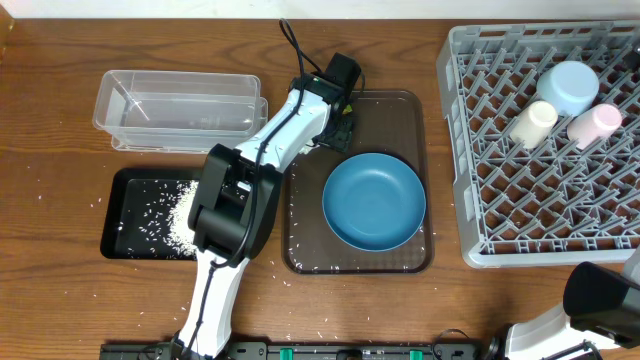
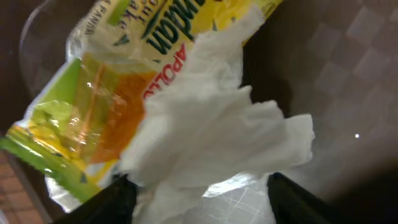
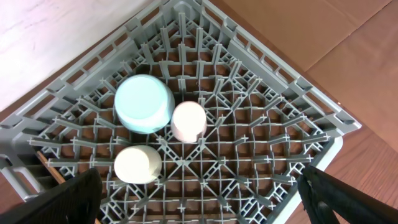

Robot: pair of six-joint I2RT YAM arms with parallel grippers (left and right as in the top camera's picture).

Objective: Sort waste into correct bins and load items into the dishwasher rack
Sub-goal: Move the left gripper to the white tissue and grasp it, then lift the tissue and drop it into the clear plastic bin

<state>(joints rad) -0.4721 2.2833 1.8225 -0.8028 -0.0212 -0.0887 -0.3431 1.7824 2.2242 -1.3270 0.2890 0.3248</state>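
My left gripper [image 2: 202, 202] is open over the far left of the brown tray [image 1: 400, 110]. The yellow-green wrapper [image 2: 93, 106] and crumpled white paper [image 2: 217, 124] lie between its fingers. In the overhead view the gripper [image 1: 342, 122] hides them. The dark-blue dish [image 1: 374, 200] sits on the brown tray. Rice [image 1: 178, 215] lies in the black tray [image 1: 125, 240]. The clear tub [image 1: 180, 100] stands behind it. The light-blue bowl [image 1: 570, 87], cream cup [image 1: 533, 122] and pink cup [image 1: 597, 122] stand in the grey rack [image 1: 520, 210]. My right gripper [image 3: 199, 199] is open above the rack [image 3: 280, 112].
Loose rice grains are scattered on the wooden table [image 1: 60, 150] around the black tray and on the brown tray's near edge [image 1: 350, 265]. The right arm's body [image 1: 600, 295] is at the front right corner.
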